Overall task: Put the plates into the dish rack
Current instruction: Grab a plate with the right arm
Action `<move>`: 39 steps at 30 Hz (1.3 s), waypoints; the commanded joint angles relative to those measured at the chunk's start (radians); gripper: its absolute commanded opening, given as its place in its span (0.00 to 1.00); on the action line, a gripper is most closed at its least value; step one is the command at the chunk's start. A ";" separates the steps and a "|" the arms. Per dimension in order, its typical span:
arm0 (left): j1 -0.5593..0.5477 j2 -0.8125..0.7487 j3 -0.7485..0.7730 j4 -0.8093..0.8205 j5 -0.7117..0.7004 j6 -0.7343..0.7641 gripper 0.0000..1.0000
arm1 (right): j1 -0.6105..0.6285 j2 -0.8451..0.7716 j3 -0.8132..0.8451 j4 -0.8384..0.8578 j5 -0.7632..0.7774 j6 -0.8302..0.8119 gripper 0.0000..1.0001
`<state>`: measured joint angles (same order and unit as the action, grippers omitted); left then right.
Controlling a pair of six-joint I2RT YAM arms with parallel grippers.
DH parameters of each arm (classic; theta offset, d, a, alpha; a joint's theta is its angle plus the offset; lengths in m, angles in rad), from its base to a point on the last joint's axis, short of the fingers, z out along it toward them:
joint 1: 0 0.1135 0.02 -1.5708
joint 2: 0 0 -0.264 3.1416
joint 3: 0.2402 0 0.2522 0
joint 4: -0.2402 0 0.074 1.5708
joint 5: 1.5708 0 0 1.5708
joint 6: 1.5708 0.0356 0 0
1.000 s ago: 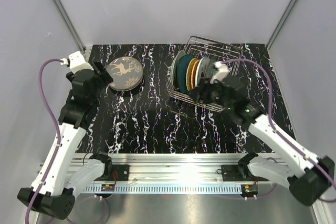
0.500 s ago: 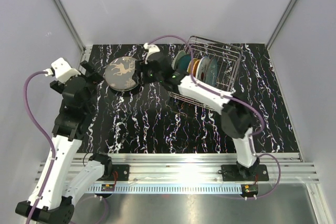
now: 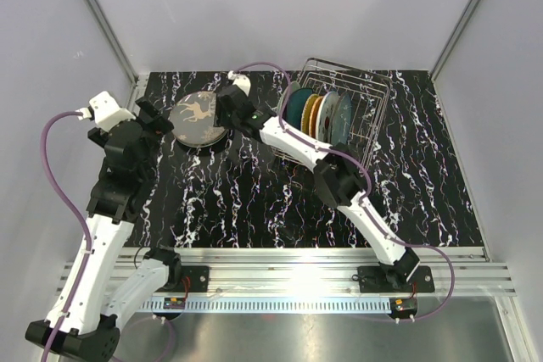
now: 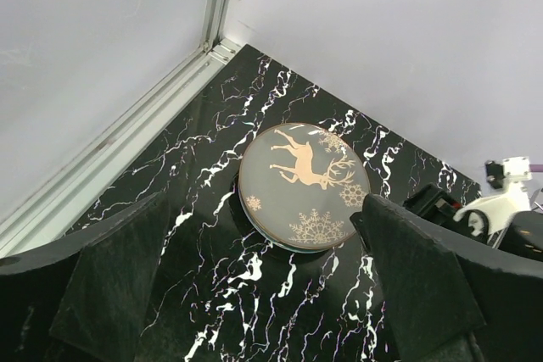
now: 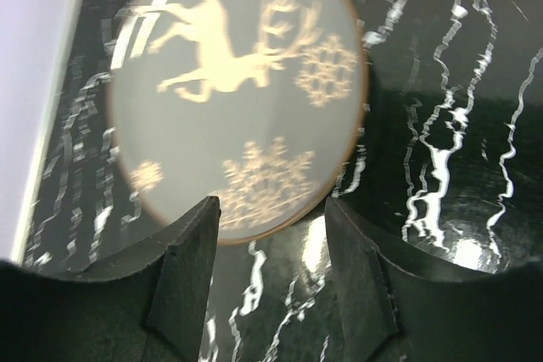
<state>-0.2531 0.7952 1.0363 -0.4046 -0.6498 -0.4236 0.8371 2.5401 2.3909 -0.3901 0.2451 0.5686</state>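
Note:
A grey-brown plate with a gold deer [image 3: 199, 117] [image 4: 304, 186] [image 5: 237, 99] lies flat at the back left of the table, raised on a low dark base. My right gripper [image 3: 226, 114] [image 5: 271, 247] hovers at its right edge, open, its fingertips just short of the rim with nothing between them. My left gripper [image 3: 158, 121] [image 4: 271, 294] stands wide open to the left of the plate, apart from it. The wire dish rack [image 3: 366, 99] at the back right holds several plates [image 3: 312, 114] upright in its slots.
The black marbled table [image 3: 254, 201] is bounded by grey walls behind and at both sides. My right arm [image 3: 335, 174] stretches diagonally across the table in front of the rack. A metal rail [image 3: 280, 264] runs along the near edge.
My right arm has swung from the rack leftward to the deer plate. My left gripper has opened wider and shifted slightly.

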 commanded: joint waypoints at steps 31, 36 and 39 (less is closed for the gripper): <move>-0.023 0.001 0.014 0.030 0.024 -0.026 0.99 | -0.070 0.177 0.103 0.091 -0.081 0.188 0.30; -0.023 0.001 0.013 0.032 0.026 -0.024 0.99 | -0.070 0.125 0.018 0.099 -0.063 0.177 0.25; -0.023 0.001 0.011 0.033 0.029 -0.026 0.99 | -0.072 0.098 -0.024 0.094 -0.044 0.169 0.17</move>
<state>-0.2718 0.7959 1.0363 -0.4099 -0.6312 -0.4389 0.7662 2.7041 2.4123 -0.2741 0.1730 0.7578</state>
